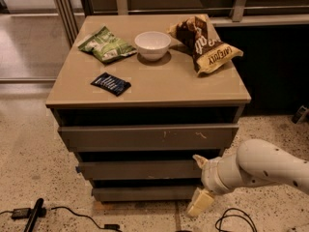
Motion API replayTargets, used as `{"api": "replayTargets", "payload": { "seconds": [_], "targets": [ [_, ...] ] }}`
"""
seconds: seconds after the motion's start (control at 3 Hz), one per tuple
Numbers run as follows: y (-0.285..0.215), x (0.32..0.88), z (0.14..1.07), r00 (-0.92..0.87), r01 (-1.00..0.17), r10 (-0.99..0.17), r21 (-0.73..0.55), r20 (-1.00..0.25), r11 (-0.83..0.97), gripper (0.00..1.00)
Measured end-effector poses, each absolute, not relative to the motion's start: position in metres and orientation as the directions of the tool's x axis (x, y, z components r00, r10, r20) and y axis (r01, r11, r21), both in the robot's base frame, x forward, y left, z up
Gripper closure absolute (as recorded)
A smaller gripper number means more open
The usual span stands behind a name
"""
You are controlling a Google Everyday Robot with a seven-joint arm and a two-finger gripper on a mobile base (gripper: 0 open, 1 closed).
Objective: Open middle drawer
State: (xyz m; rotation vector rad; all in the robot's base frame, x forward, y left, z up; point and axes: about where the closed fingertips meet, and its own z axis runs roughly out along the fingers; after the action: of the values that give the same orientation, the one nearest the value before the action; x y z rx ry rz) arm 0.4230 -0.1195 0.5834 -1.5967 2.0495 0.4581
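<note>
Right, the gripper (pixel 199 181) is low at the right end of the cabinet (pixel 145 93) with its jaws plainly apart. One pale finger (pixel 198 160) is up at the top edge of the middle drawer (pixel 140 169), and the other hangs lower, before the right end of the bottom drawer (pixel 145 193). Whether that upper finger touches the panel, I cannot tell.

The front has no handle, so to my eye the only purchase is the dark gap above it. The upper finger wants to slip into that gap and hook behind the top lip. It must stay under the top drawer (pixel 145 137), or the wrong front comes along. Then comes a straight, level pull out from the cabinet, and a slow one. A hold this far to the right could skew a wide drawer on its runners (nearer the middle would be kinder, if the arm (pixel 260 168) can reach). I'd also mind the cable (pixel 231 219) on the floor below the wrist.

The drawer itself is the second of three stacked fronts. It is a wide, shallow grey-brown panel of medium height, plain and clean, with no knob and no marks. The front above it is taller and carries pale scratches, and the one below is the slimmest. A band of shadow lies along its upper edge. It looks shut to me, with none of its inside showing, so the opening has not yet begun
</note>
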Motion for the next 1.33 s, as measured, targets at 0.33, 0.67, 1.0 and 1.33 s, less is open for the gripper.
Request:
{"api": "replayTargets", "payload": {
  "seconds": [0.33,0.67,1.0,1.33],
  "targets": [
    [-0.109,0.43,0.556,-0.169,-0.97,-0.786,-0.042,-0.595,0.241,0.0],
    [-0.114,0.452,0.537,-0.156,-0.958,-0.772,-0.095,-0.616,0.27,0.0],
    [-0.14,0.483,0.521,-0.213,-0.919,-0.742,-0.127,-0.636,0.373,0.0],
    [-0.14,0.483,0.521,-0.213,-0.919,-0.742,-0.127,-0.636,0.372,0.0]
  ]
}}
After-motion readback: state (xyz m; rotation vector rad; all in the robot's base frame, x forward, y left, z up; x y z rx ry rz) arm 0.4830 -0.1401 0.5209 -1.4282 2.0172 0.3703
